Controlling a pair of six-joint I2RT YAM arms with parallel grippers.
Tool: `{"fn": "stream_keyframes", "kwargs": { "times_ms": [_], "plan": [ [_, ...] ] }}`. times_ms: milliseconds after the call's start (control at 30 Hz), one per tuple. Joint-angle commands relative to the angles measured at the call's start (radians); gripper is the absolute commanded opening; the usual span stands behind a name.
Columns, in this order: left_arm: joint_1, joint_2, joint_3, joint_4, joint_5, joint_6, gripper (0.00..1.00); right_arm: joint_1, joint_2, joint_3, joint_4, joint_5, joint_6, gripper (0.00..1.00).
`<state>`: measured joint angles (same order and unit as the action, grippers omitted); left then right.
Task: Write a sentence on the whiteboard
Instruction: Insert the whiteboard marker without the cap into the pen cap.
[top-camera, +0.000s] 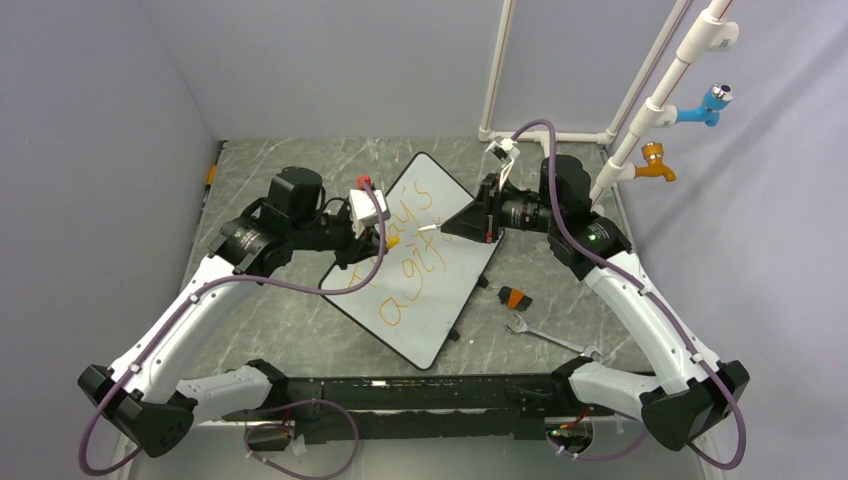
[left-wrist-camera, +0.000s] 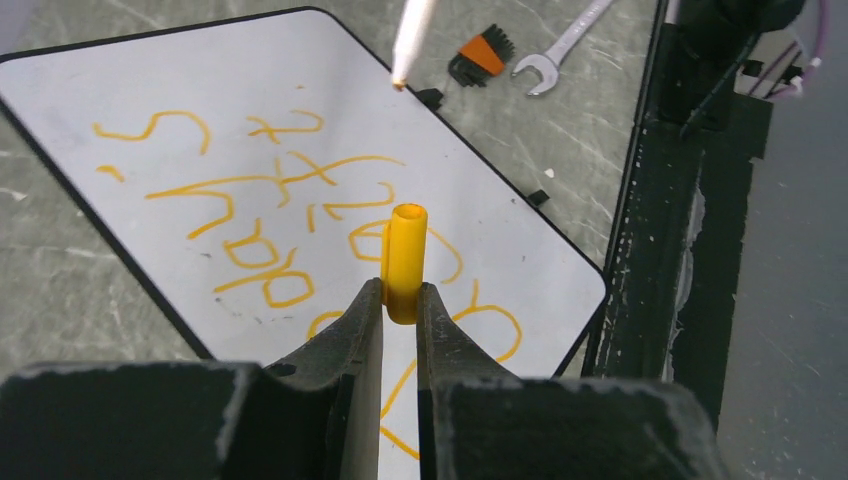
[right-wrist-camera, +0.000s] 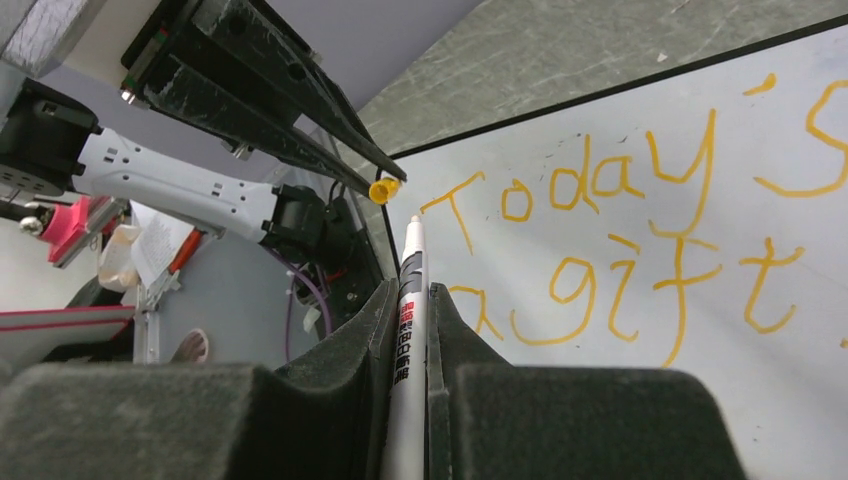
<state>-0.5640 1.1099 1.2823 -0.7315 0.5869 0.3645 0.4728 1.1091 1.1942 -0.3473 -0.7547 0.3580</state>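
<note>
The whiteboard (top-camera: 455, 210) lies at a slant on the table between both arms. The sentence (top-camera: 410, 255), in orange marker, reads "Today's a gift" in two lines (right-wrist-camera: 620, 240). My right gripper (top-camera: 462, 222) is shut on a white marker (right-wrist-camera: 412, 250), whose tip hangs well above the board (left-wrist-camera: 412, 40). My left gripper (left-wrist-camera: 400, 295) is shut on the marker's yellow cap (left-wrist-camera: 405, 255) over the board's left part. Cap (top-camera: 392, 241) and marker tip face each other a short gap apart.
An orange-and-black hex key set (top-camera: 514, 297) and a steel wrench (top-camera: 550, 338) lie on the table right of the board. White pipes with a blue tap (top-camera: 712, 105) and an orange tap (top-camera: 655, 160) stand at the back right. A black rail (top-camera: 430, 395) runs along the near edge.
</note>
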Motion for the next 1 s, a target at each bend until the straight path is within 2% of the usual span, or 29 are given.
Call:
{"fn": "stream_keyframes", "kwargs": {
  "times_ms": [0, 367, 967],
  "plan": [
    [-0.013, 0.001, -0.023, 0.014, 0.116, 0.034, 0.00, 0.004, 0.015, 0.049, 0.048, -0.056, -0.018, 0.00],
    [-0.017, -0.007, -0.072, 0.058, 0.084, 0.016, 0.00, 0.024, 0.058, 0.048, 0.054, -0.083, -0.018, 0.00],
    [-0.017, -0.014, -0.090, 0.075, 0.061, 0.007, 0.00, 0.086, 0.074, 0.023, 0.030, -0.033, -0.042, 0.00]
  ]
}}
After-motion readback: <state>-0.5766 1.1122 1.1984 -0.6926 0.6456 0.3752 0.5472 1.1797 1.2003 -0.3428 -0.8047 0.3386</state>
